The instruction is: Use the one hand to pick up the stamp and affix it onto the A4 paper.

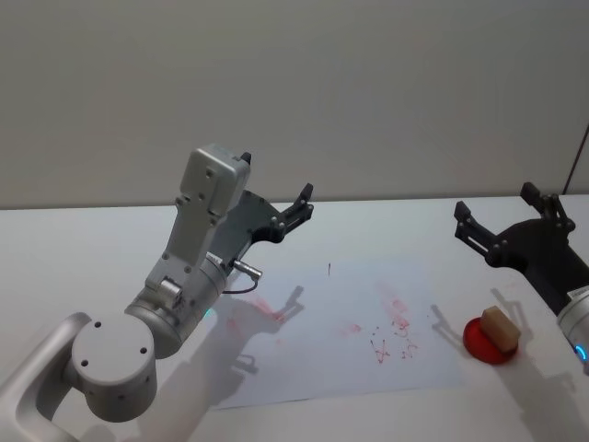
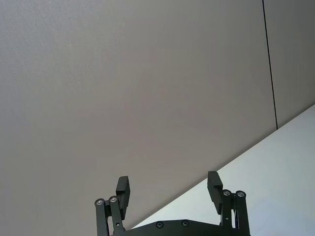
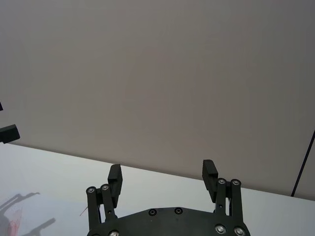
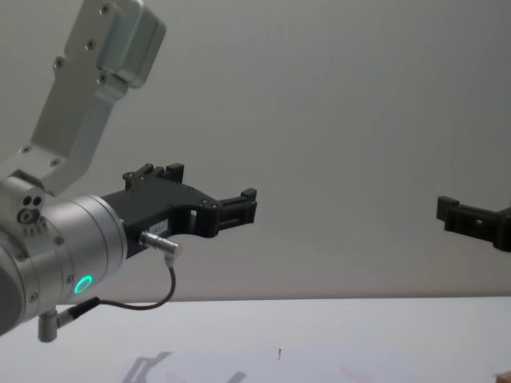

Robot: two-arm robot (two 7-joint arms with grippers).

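Observation:
The stamp, a small light-brown block, stands on a round red pad at the table's right. The A4 paper lies flat in the middle of the table with red and pinkish marks on it. My right gripper hovers open and empty above and behind the stamp; its fingers are spread wide, and its tip enters the chest view. My left gripper is raised over the paper's far left part, also open and empty, and it points at the wall.
The white table runs back to a plain grey wall. The left arm's boxy silver link and round joint rise over the near-left table. A thin dark seam runs down the wall at the far right.

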